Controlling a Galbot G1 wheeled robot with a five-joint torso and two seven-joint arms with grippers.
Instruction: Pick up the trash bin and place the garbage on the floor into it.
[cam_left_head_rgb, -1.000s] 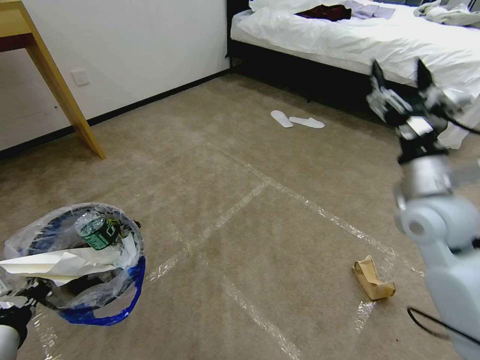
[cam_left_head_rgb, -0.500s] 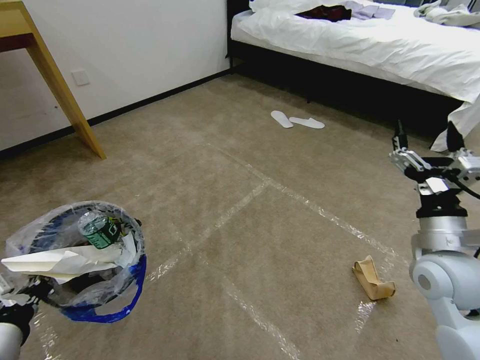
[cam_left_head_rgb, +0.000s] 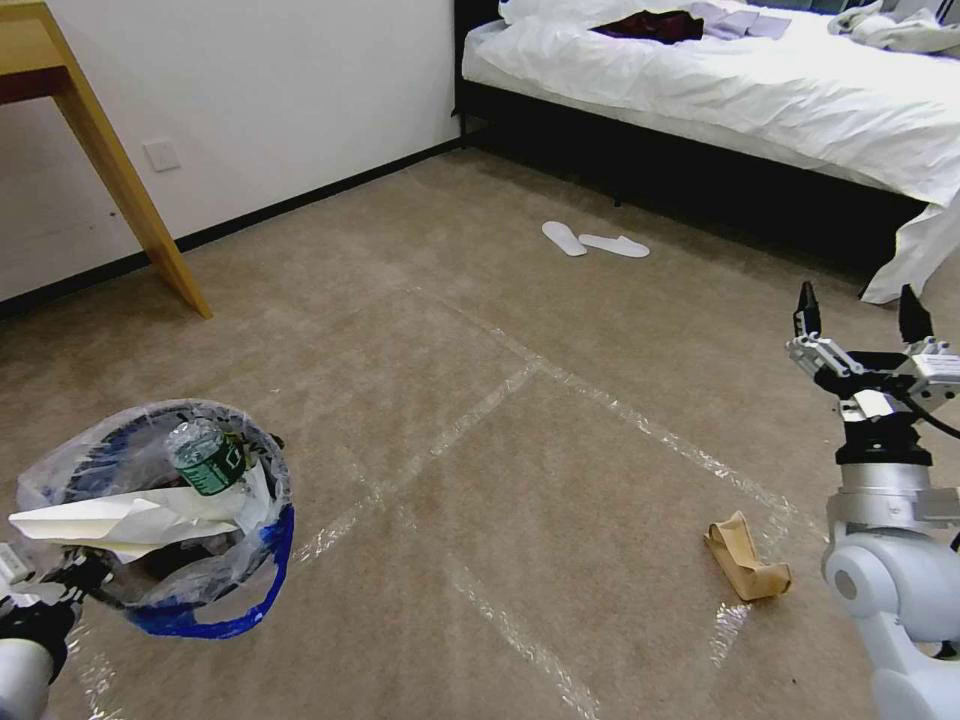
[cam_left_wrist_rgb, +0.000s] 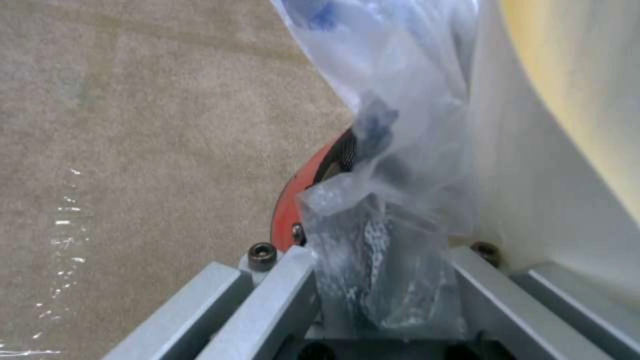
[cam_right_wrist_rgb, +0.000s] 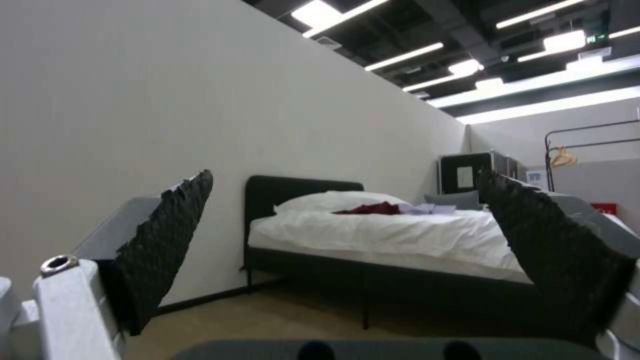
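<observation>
Trash bin (cam_left_head_rgb: 160, 520), small round red bucket with crinkly clear blue-edged liner: carried clear of the beige taped carpet floor (cam_left_head_rgb: 480, 330), left gripper (cam_left_wrist_rgb: 380, 280) fingers clamped on rim and liner, mouth up to receive litter. Inside: green-labelled clear bottle (cam_left_head_rgb: 205, 457), white paper (cam_left_head_rgb: 110, 522). Outstanding: crumpled brown paper bag (cam_left_head_rgb: 747, 557) on floor. Right gripper (cam_left_head_rgb: 858, 318): raised near it, fingers spread wide, empty.

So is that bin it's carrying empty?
No. The bin already holds a green-labelled bottle and white paper.

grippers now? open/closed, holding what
Left gripper: shut on the trash bin rim and liner.
Right gripper: open, empty, raised.
</observation>
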